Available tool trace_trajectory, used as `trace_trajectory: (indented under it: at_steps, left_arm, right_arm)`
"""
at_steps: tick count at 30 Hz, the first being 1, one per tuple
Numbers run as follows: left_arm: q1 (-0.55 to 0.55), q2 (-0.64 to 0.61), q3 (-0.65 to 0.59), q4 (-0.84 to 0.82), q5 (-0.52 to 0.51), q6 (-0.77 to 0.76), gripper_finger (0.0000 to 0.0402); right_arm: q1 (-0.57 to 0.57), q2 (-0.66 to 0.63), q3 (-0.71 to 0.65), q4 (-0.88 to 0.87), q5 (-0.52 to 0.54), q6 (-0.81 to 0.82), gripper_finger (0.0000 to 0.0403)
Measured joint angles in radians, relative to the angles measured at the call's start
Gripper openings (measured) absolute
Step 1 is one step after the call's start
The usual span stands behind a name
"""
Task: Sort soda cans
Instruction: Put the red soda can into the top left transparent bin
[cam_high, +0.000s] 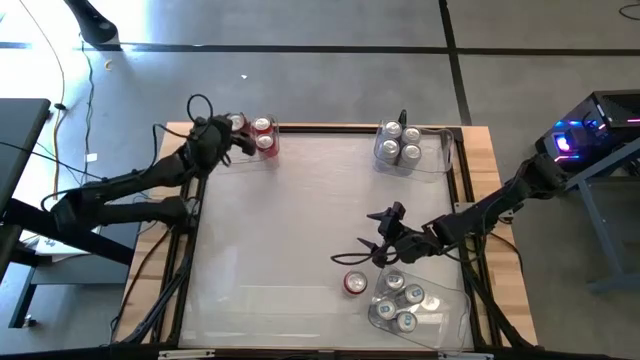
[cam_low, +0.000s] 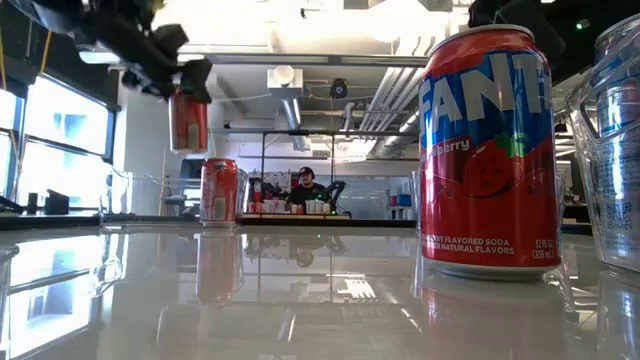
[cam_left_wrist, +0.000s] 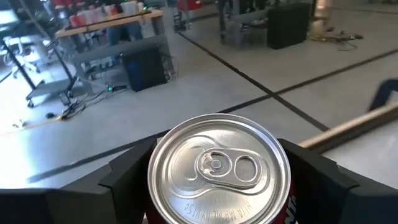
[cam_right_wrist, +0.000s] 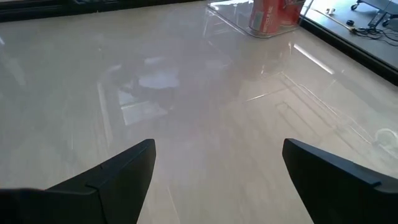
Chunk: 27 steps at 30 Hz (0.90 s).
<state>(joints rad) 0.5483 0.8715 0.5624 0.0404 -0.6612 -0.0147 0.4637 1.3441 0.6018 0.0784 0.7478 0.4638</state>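
- High view: the left hand (cam_high: 238, 140) is at the far left corner of the bench (cam_high: 280, 230), above a clear bin (cam_high: 252, 150) that has two red cans (cam_high: 264, 135) in it. The right hand (cam_high: 368, 250) is low over the bench, near one loose red can (cam_high: 355, 284) that stands just beside the near right bin (cam_high: 415, 305) with four mixed cans. Four silver cans (cam_high: 399, 142) stand in the far right bin (cam_high: 425, 150).
- Low view: the left hand (cam_low: 180, 75) holds a red can (cam_low: 188, 120) in the air, above another red can (cam_low: 219, 190) that stands on the bench. The loose red can (cam_low: 485, 150) is very close to the camera, upright.
- Left wrist view: the fingers (cam_left_wrist: 134, 171) are clenched on both sides of the held can (cam_left_wrist: 219, 168); only its silver top shows well.
- Right wrist view: the right fingers (cam_right_wrist: 118, 171) are spread wide with nothing between them, mostly bare bench (cam_right_wrist: 205, 106) ahead, with a clear bin of red cans at the far edge.
- Step, as I judge it: the left hand is about to put its red can with the other red ones. Next it should lower the can straight into a free place in the bin, without hitting its neighbours, then release. The right hand could then take the loose red can.
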Motion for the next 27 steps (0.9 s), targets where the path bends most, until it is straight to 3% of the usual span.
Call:
trace_trajectory:
  at_steps: [9,19,27]
  left_arm:
    - [0.220,0.206,-0.033,0.168,0.133,-0.011,0.0284]
    - [0.259,0.465,-0.031,0.336,0.105,-0.033,0.0284]
    - [0.259,0.510,-0.029,0.363,0.085,-0.069,0.0323]
  right_arm:
    - [-0.019,0.000,0.000,0.000,-0.022,0.000,0.0348]
    - [-0.019,0.000,0.000,0.000,-0.023,0.009,0.0348]
    - [-0.019,0.000,0.000,0.001,-0.024,0.011,0.0348]
